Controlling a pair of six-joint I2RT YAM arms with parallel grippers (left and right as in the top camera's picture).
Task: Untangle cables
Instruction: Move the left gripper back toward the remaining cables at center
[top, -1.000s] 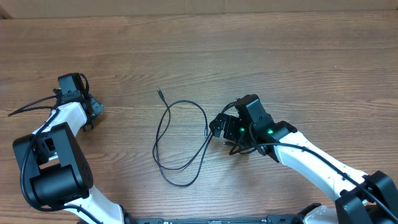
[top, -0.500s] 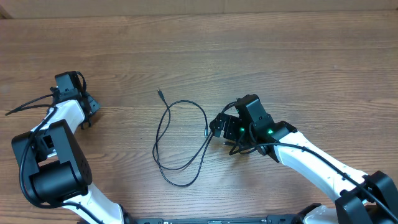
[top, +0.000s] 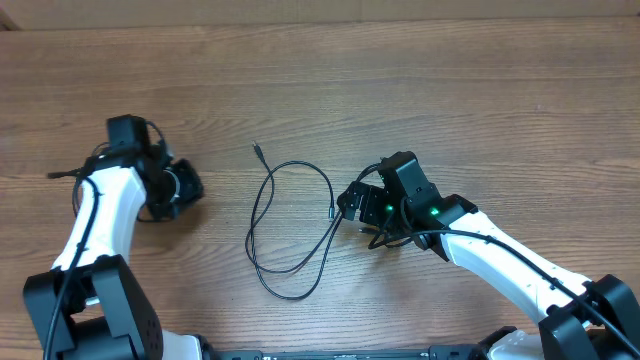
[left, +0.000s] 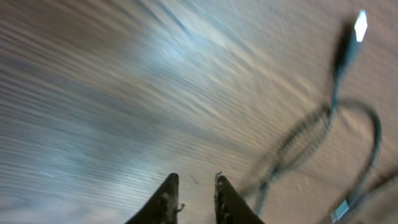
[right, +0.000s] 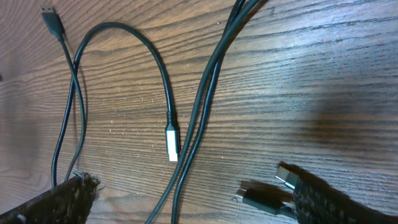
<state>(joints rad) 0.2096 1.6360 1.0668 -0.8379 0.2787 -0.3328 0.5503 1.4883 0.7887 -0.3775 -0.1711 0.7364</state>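
Surface: wooden bench (top: 450, 80), bare apart from the cables and the two arms.
Cable: a thin black cable (top: 300, 230) lies in a loose loop mid-bench and crosses itself near the top of the loop. Its dark plug (top: 257, 148) points at the far edge.
Change: the left claw (top: 185, 188) has swung in from the left edge toward mid-bench, its fingers parting slightly.
Left claw: narrowly spread and empty; its wrist view is blurred, with the cable ahead.
Right claw: the right claw (top: 350, 205) is spread wide, unmoved, and empty just right of the loop. The silvery plug (right: 172, 142) and two more black plugs (right: 267, 190) lie near it.
Meaning: probably an approach to grasp the loop's left side, with no untangling begun.
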